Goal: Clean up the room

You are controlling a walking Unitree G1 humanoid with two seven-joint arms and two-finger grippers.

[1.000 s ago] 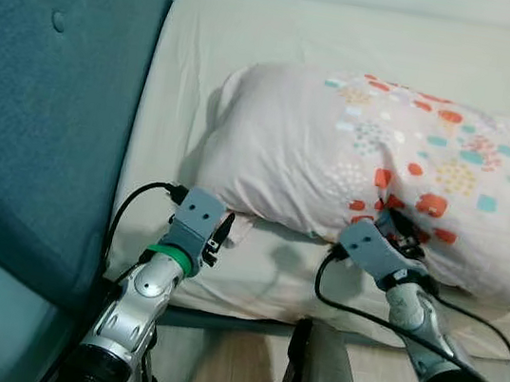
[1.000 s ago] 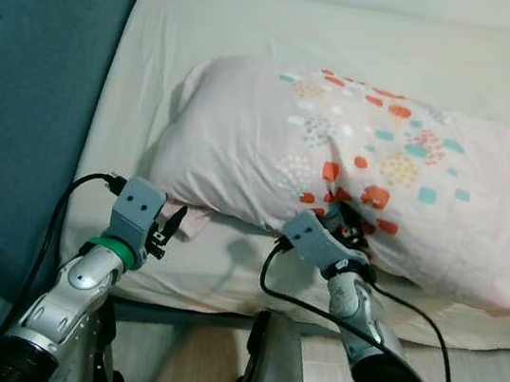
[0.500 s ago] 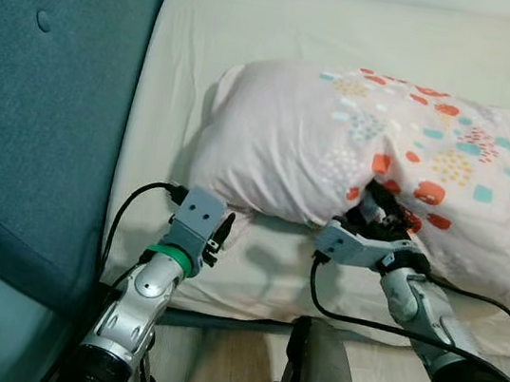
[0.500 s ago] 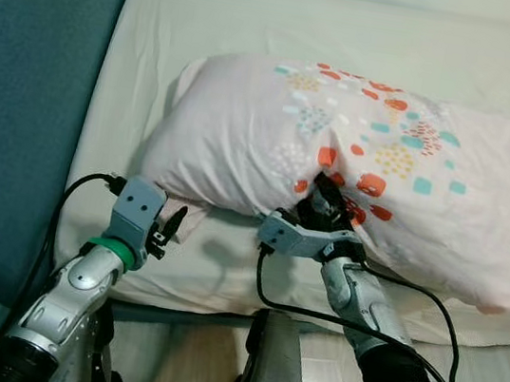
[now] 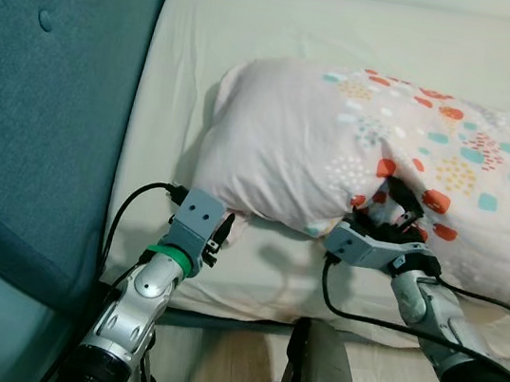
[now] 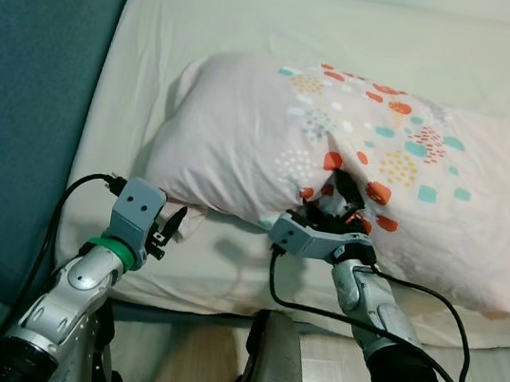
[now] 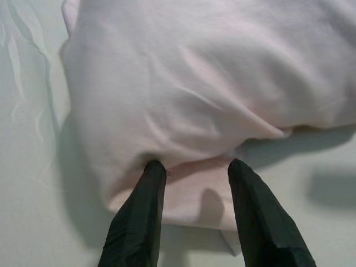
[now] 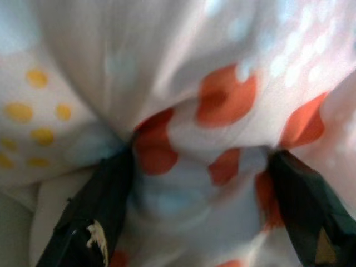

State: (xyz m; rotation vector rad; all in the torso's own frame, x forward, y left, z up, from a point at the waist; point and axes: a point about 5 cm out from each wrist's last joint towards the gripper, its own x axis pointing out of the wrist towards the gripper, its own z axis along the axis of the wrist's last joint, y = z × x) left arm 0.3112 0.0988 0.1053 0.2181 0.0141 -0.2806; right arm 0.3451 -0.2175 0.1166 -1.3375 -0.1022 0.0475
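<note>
Right gripper (image 6: 342,196) reaches up from the mattress's near edge, wrist level, fingers spread and pressed into the near long side of the pillow (image 6: 273,136); wrist view shows a bunch of printed fabric between the two fingers (image 8: 94,222), spread wide around it.

Left gripper (image 7: 192,167) at the pillow's near-left corner, forearm angled up from the near edge, fingers apart, tips above the pale flap there.

Against half a second ago: pillow sits slightly farther right on the mattress (image 5: 197,67), right gripper with it; left arm unchanged.

Pillow lies across the mattress's middle. Bare sheet along the far edge and in a strip beside the teal headboard (image 5: 47,102) on the left. Wood floor (image 6: 200,365) below the near edge.
</note>
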